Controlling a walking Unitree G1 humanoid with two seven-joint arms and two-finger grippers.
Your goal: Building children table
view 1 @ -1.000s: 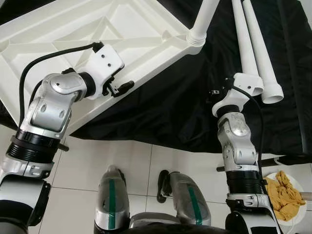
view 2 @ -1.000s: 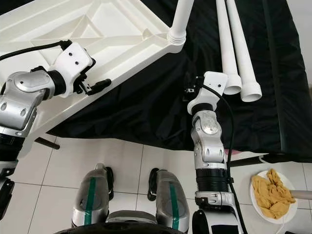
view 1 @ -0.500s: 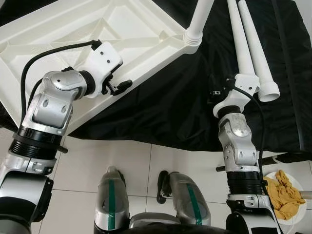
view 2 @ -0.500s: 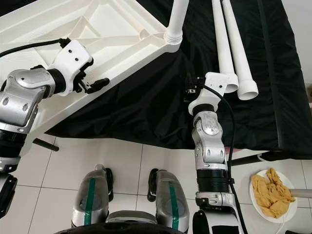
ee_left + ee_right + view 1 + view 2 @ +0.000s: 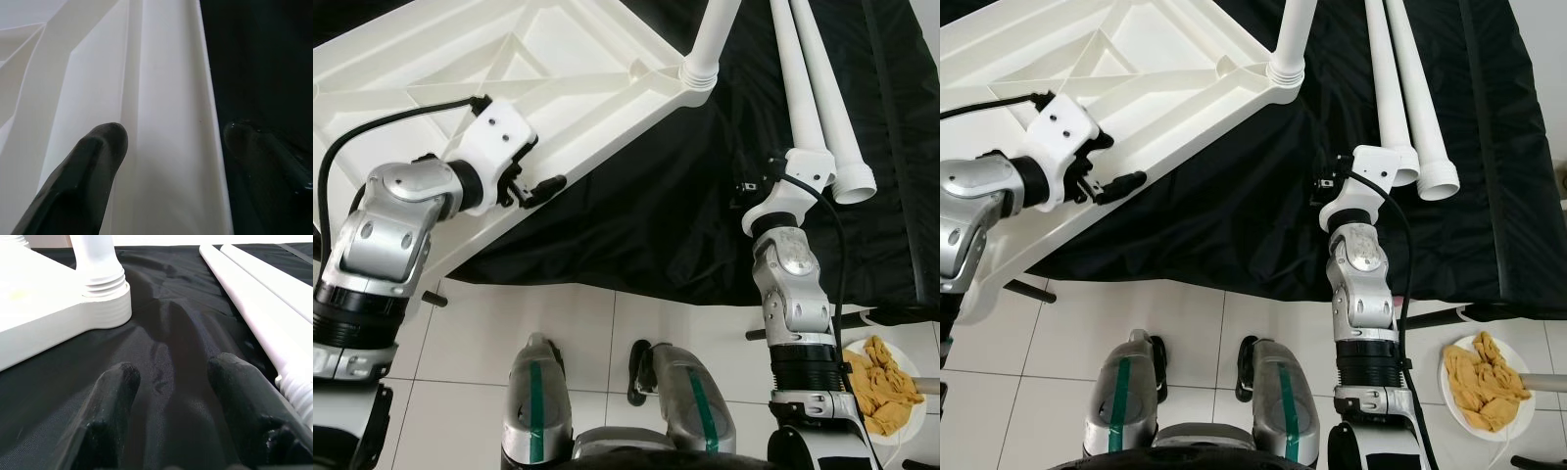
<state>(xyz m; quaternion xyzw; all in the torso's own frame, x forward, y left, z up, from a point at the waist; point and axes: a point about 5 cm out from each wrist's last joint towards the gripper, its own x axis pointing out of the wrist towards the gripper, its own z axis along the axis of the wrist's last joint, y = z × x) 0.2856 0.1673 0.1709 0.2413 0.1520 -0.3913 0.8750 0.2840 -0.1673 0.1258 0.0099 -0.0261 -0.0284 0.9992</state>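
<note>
Upturned white plastic tabletop (image 5: 509, 69) is lying on a black cloth (image 5: 666, 196), one leg (image 5: 717, 29) already screwed into its corner socket. Left pincer (image 5: 166, 142) is spread, straddling the tabletop's rim. Right pincer (image 5: 171, 377) is hovering spread over the cloth, just beside two loose legs (image 5: 1400, 88). Plate of yellow rag (image 5: 1489, 387) is sitting on the tiled floor (image 5: 587, 323).

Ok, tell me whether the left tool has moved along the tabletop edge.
Yes. The left tool slid along the tabletop edge, away from the screwed-in leg.
</note>
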